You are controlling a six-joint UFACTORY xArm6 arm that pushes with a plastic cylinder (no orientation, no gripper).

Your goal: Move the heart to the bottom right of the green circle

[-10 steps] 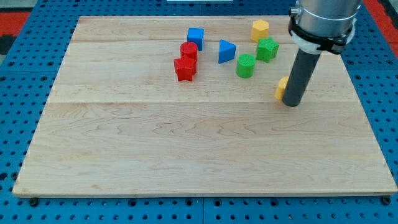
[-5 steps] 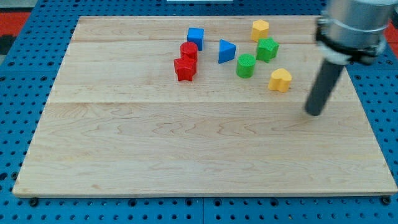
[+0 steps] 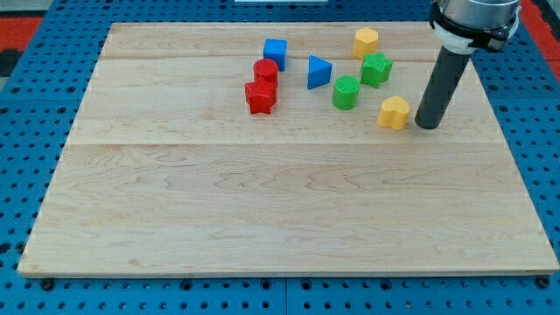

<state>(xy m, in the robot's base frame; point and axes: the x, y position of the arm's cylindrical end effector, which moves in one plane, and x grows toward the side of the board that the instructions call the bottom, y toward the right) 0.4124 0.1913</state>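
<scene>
The yellow heart point(image 3: 395, 112) lies on the wooden board toward the view's upper right. The green circle point(image 3: 346, 92) sits up and to the left of it, a short gap apart. My tip point(image 3: 427, 125) rests on the board just right of the heart, a small gap away, not touching it. The dark rod rises from the tip toward the view's top right.
A green star point(image 3: 376, 68) and a yellow hexagon point(image 3: 366, 41) lie above the green circle. A blue triangle point(image 3: 318, 72), a blue cube point(image 3: 275, 52), a red cylinder point(image 3: 266, 72) and a red star point(image 3: 260, 97) stand further left. The board's right edge point(image 3: 503, 131) is near the rod.
My tip swung from beside the heart out to the right and down, then came back up and left to just right of the heart. The heart now shows fully.
</scene>
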